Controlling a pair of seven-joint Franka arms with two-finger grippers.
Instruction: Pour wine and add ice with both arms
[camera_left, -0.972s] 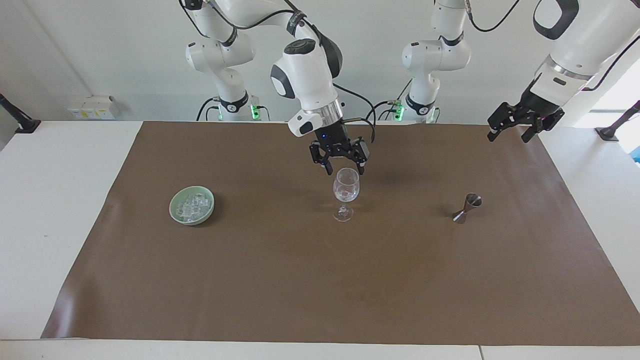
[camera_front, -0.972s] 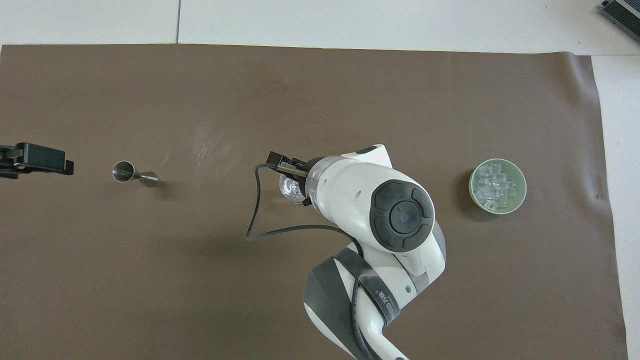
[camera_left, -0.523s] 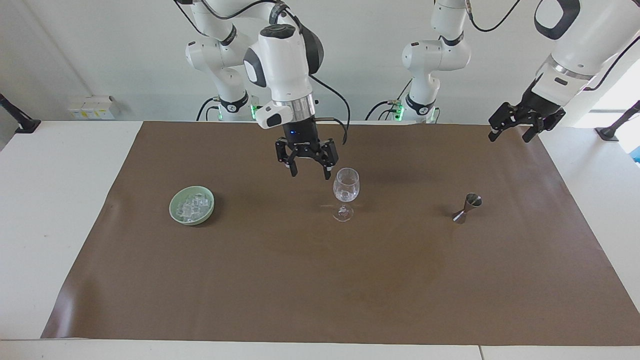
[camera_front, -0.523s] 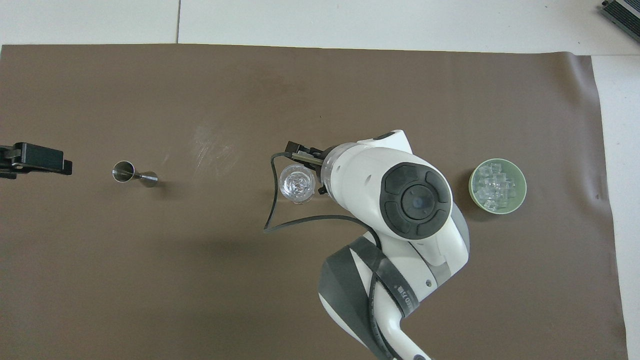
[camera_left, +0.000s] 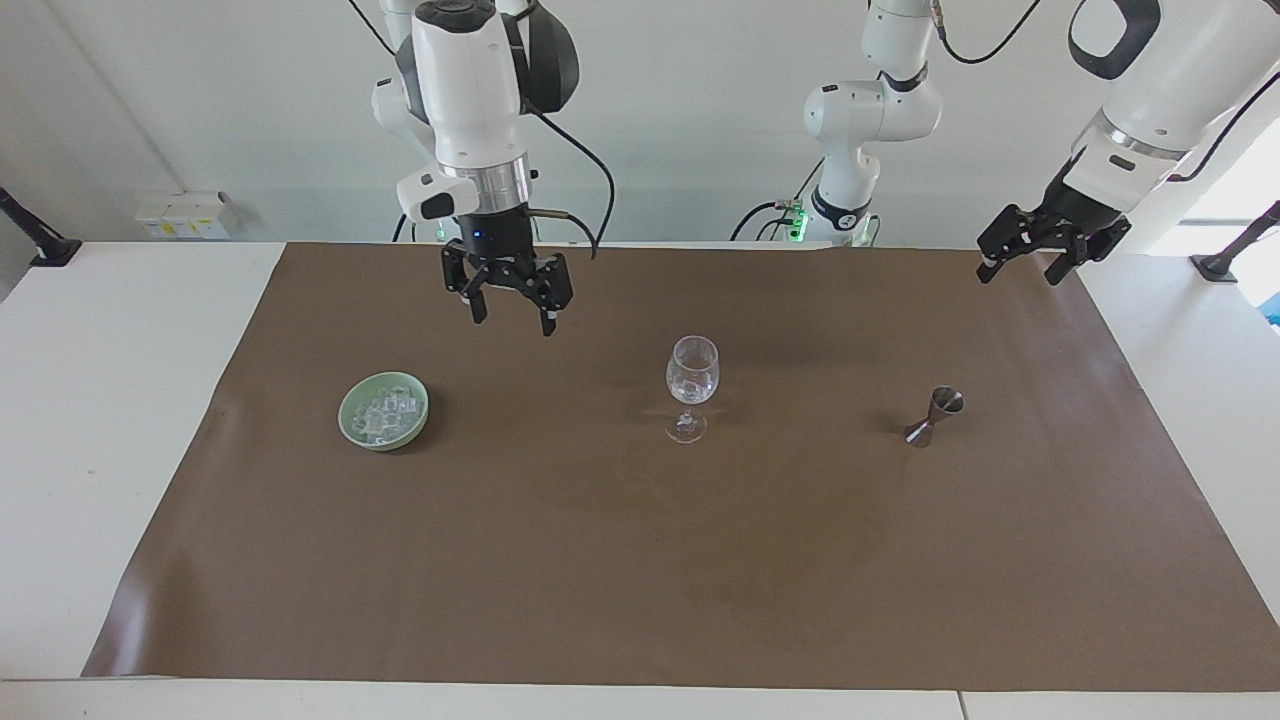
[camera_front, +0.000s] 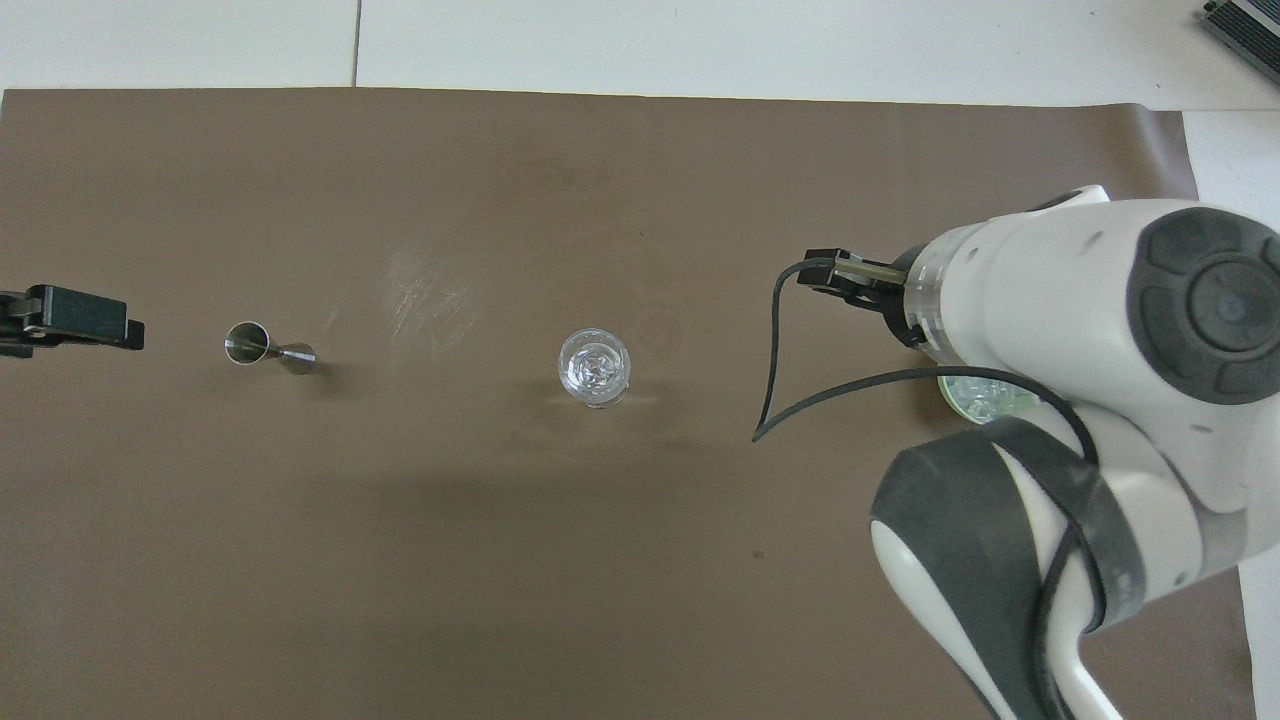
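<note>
In the facing view the right gripper (camera_left: 508, 305) hangs in the air with its fingers spread and empty, over the brown mat (camera_left: 640, 560) between the stemmed glass (camera_left: 692, 388) and the pale green bowl (camera_left: 384, 410), closer to the bowl. The ice (camera_left: 385, 414) lies heaped in that bowl, well apart from the glass toward the right arm's end of the table; some clear pieces seem to sit in the glass too. The step in hand looks like fetching another cube: best to stop squarely over the bowl, drop straight down and pinch a single top cube without nudging the rim. The left gripper (camera_left: 1035, 255) waits, open and empty, raised above the mat's edge, past the metal jigger (camera_left: 936, 415) as seen from the glass. A second ago the right gripper was right over the glass mouth; since then it has swung off toward the bowl. In the overhead view the glass (camera_front: 595, 368) is now uncovered, whereas the right arm's wrist partly hid it then, and that wrist now covers most of the bowl (camera_front: 985, 400). The left gripper's tip (camera_front: 70, 318) has barely moved.
</note>
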